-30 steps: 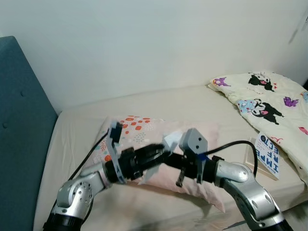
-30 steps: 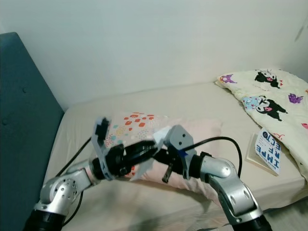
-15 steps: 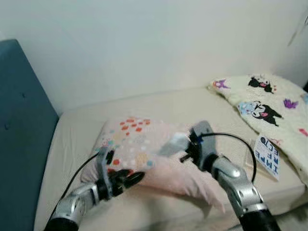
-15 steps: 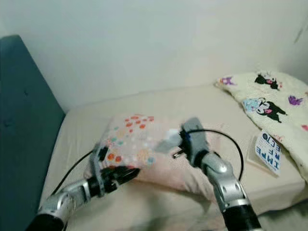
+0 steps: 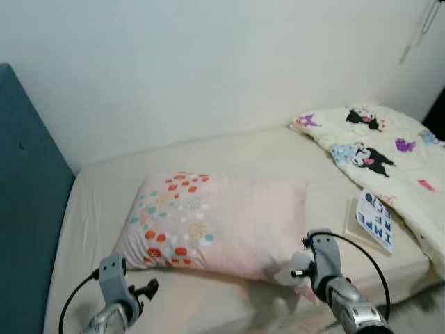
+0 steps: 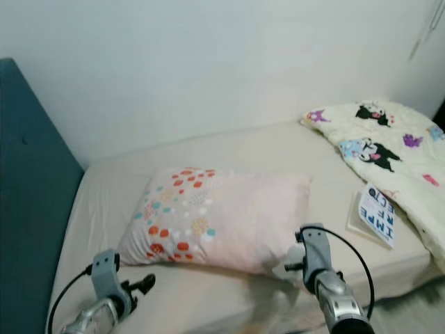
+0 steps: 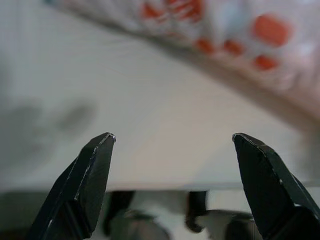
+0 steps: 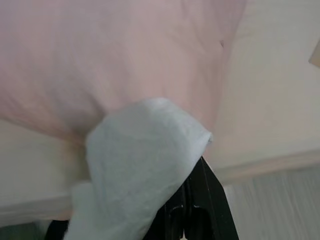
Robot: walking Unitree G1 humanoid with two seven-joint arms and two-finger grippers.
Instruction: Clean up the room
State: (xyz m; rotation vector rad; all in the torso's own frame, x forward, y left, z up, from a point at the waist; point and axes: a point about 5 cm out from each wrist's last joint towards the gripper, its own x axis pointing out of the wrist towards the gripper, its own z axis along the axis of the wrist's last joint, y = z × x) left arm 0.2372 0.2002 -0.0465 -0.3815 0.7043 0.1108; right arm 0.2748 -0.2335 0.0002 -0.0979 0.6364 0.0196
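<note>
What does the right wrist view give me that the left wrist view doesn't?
Right wrist alone: the right hand is shut on a white tissue, just in front of the pillow's plain pink end near the mattress edge. Left wrist alone: the left hand is open and holds nothing, and the pillow's orange-dotted end lies past it. Both: pillow and beige bed sheet.

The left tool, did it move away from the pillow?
Yes. The left tool dropped from over the pillow to below its front edge, open over the sheet.
</note>
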